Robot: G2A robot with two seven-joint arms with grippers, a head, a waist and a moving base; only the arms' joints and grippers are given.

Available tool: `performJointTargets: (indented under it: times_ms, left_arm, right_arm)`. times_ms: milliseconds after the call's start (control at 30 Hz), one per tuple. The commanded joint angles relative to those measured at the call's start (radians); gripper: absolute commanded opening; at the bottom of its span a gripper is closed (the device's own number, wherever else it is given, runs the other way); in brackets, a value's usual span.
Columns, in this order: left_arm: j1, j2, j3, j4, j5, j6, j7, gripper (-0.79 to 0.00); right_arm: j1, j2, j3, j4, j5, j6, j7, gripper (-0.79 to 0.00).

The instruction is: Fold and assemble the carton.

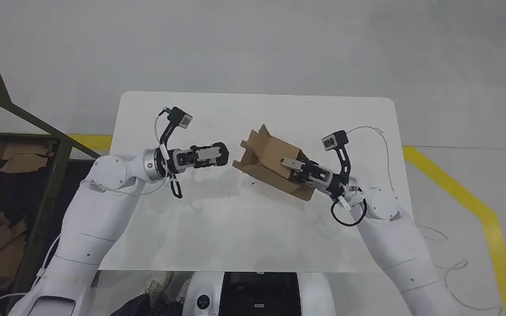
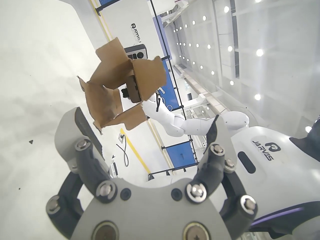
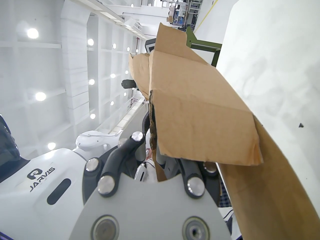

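brown cardboard carton (image 1: 269, 154), flaps open | right end effector (image 1: 291, 165) grips one panel | left end effector (image 1: 227, 155) wide, just beside

There is one carton (image 1: 273, 162), about midway between the left and right edges of the one surface (image 1: 237, 229). Four flaps (image 2: 150, 74) splay at the carton's open end. There are two arms and two pincers, the left pincer (image 1: 228, 153) and the right pincer (image 1: 291, 164). The left wrist view shows several small dark specks (image 2: 31, 141) on the surface.
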State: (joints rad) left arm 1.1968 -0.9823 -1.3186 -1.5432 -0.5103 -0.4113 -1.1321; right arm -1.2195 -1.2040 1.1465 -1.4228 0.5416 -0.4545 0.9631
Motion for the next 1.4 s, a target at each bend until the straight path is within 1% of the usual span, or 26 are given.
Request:
performJointTargets:
  times_ms: [0, 167, 300, 567, 1167, 1367]
  left_arm:
    - [-0.013, -0.003, 0.019, 0.007, -0.001, 0.006, -0.010, 0.000]
    - [-0.046, -0.012, 0.065, 0.019, -0.009, 0.011, -0.033, 0.000]
    - [-0.069, -0.017, 0.087, 0.029, -0.029, 0.010, -0.055, 0.000]
    - [-0.087, -0.023, 0.119, 0.016, -0.023, 0.013, -0.063, 0.000]
    - [-0.138, -0.035, 0.164, 0.021, -0.009, 0.027, -0.076, 0.000]
    - [-0.153, -0.040, 0.182, 0.023, -0.003, 0.027, -0.071, 0.000]
  right_arm:
    - [-0.004, 0.001, 0.001, -0.004, 0.004, -0.005, 0.012, -0.785]
    - [-0.013, 0.003, 0.000, -0.017, 0.003, -0.006, 0.028, -0.785]
    - [-0.018, 0.003, -0.004, -0.027, -0.002, -0.003, 0.035, -0.785]
    - [-0.017, 0.003, -0.012, -0.032, 0.004, -0.005, 0.055, -0.785]
    - [-0.014, 0.007, -0.013, -0.035, 0.023, 0.001, 0.091, -0.785]
    - [0.002, 0.007, -0.014, -0.032, 0.026, 0.015, 0.099, -0.785]
